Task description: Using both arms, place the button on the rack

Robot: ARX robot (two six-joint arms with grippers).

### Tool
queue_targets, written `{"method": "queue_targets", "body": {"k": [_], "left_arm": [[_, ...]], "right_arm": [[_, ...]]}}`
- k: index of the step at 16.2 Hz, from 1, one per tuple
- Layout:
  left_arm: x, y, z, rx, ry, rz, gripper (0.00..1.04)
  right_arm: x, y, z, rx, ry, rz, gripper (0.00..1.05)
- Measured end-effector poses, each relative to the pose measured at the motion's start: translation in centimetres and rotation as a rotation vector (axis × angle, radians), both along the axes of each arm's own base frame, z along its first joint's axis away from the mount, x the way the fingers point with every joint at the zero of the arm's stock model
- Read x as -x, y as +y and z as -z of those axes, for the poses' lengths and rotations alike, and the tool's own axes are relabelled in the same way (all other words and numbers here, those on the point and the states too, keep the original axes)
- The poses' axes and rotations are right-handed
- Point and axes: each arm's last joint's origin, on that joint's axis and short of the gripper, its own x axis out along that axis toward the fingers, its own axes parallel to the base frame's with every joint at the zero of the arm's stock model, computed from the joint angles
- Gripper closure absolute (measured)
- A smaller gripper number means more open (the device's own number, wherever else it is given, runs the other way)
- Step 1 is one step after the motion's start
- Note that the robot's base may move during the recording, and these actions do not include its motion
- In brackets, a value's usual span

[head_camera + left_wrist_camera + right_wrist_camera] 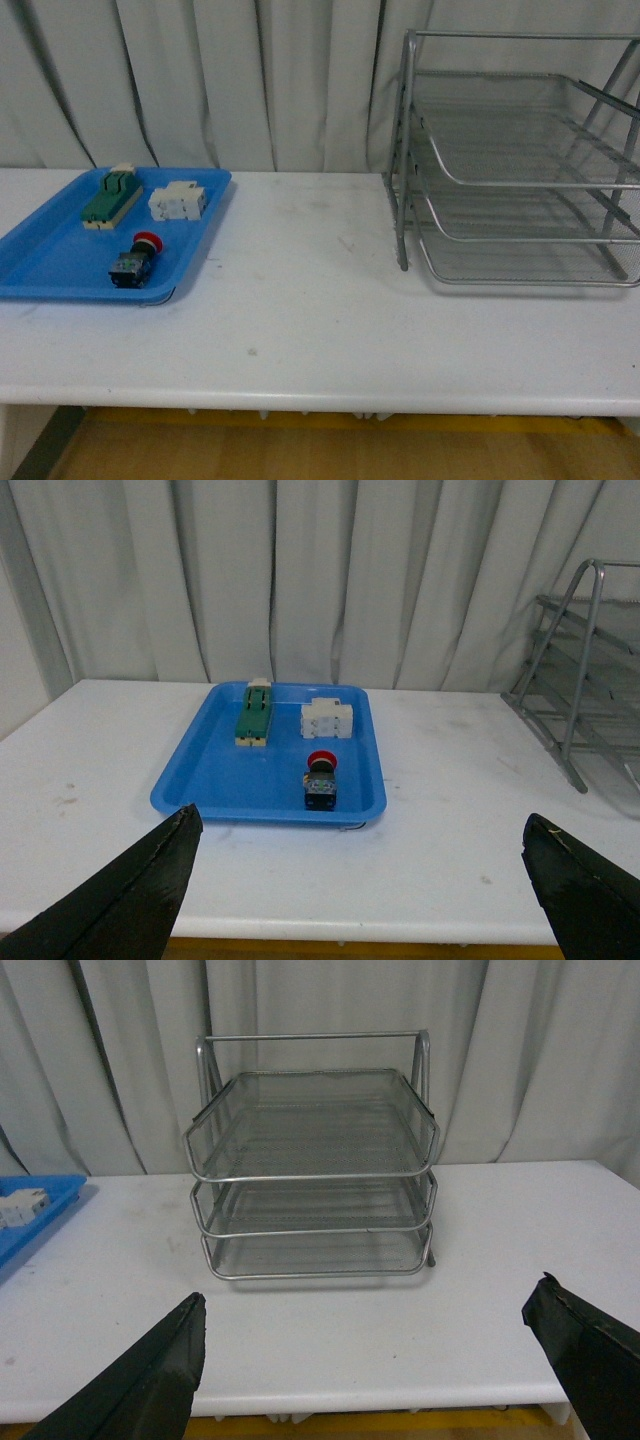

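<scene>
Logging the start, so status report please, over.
Left gripper open, right gripper open. Red-capped black push-button lies in blue plastic tray. Silver wire-mesh three-tier rack empty; nothing in the way.

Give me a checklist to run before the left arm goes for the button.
1. Button lying on its side in the blue tray, nothing on it: ok.
2. White block and green component apart from the button: ok.
3. Left gripper, jaws open and empty: ok.
4. Right gripper, jaws open and empty, facing the rack: ok.
5. Rack tiers free to receive, nothing shows in them: ok.
6. Button within reach: cannot tell.
</scene>
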Motion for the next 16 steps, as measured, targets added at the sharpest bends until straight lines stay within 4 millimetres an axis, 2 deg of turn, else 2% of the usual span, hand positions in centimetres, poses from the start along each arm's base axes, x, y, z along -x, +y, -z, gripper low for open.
{"method": "queue_targets", "body": {"k": [16], "left_arm": [[0.0, 0.0, 0.0, 0.0, 0.0, 0.0, 0.07]], "right_arm": [[0.0, 0.0, 0.0, 0.0, 0.0, 0.0, 0.06]]}}
